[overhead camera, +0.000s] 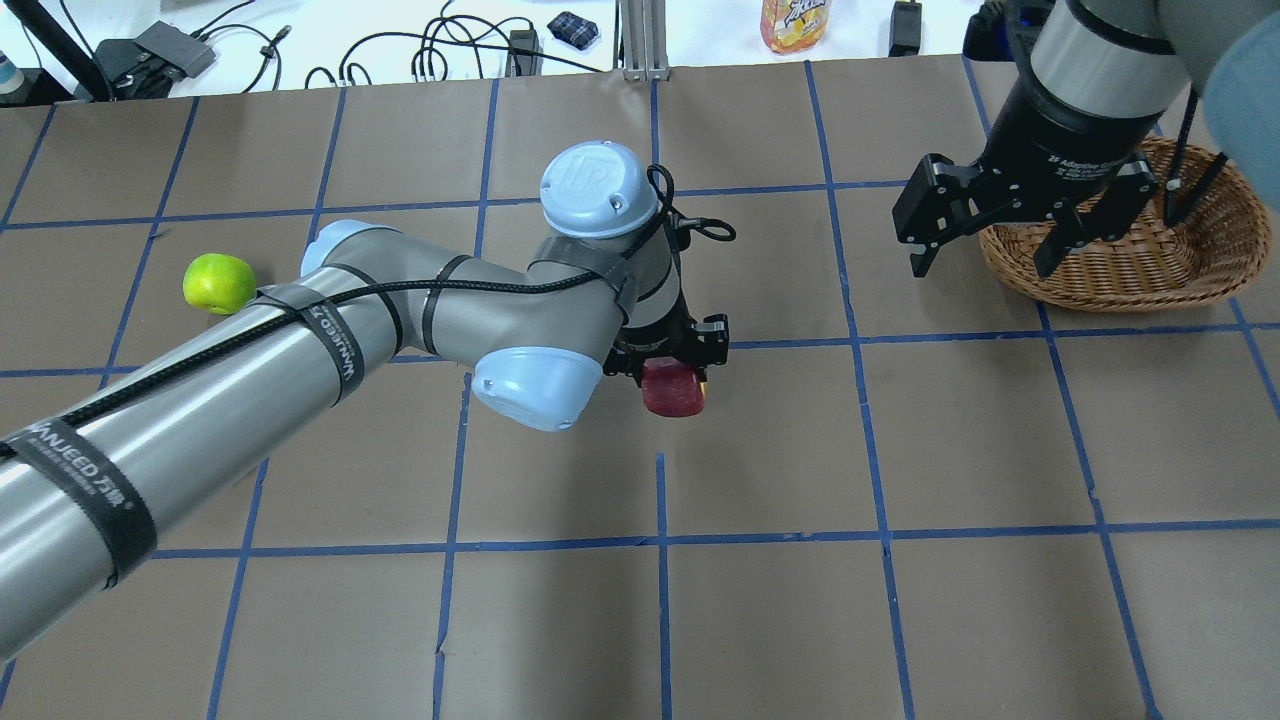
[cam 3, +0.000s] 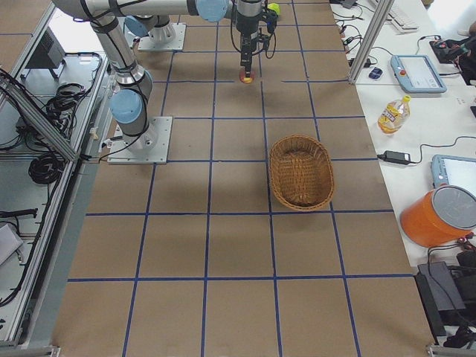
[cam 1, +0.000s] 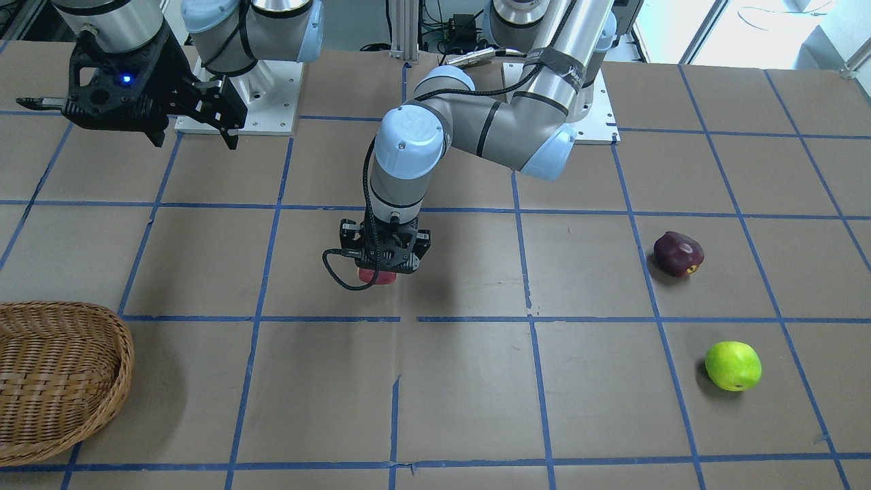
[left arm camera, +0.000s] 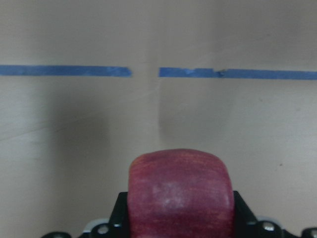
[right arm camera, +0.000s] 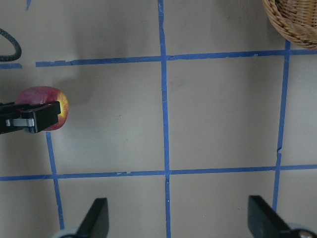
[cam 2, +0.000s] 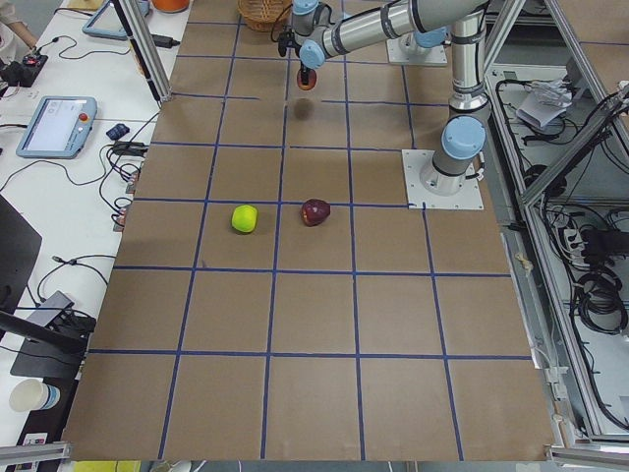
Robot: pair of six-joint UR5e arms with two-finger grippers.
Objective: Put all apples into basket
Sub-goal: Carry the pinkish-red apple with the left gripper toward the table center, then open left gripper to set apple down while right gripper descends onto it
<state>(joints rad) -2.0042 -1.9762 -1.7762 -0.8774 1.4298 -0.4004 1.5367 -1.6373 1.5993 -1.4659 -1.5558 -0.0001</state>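
My left gripper (overhead camera: 672,375) is opening around the red apple (overhead camera: 673,389) above the middle of the table; the apple fills the lower left wrist view (left arm camera: 180,191) and shows in the right wrist view (right arm camera: 43,99). The maroon apple (cam 1: 678,254) and the green apple (cam 1: 733,366) lie on the table on my left side, apart from each other. The green apple also shows in the overhead view (overhead camera: 219,283). The wicker basket (overhead camera: 1180,262) sits on my right side, empty. My right gripper (overhead camera: 985,258) is open and empty, hovering high above the table.
The table is brown paper with a blue tape grid. A drink bottle (overhead camera: 795,22) and cables lie beyond the far edge. An orange bucket (cam 3: 440,216) and tablets stand on the side bench.
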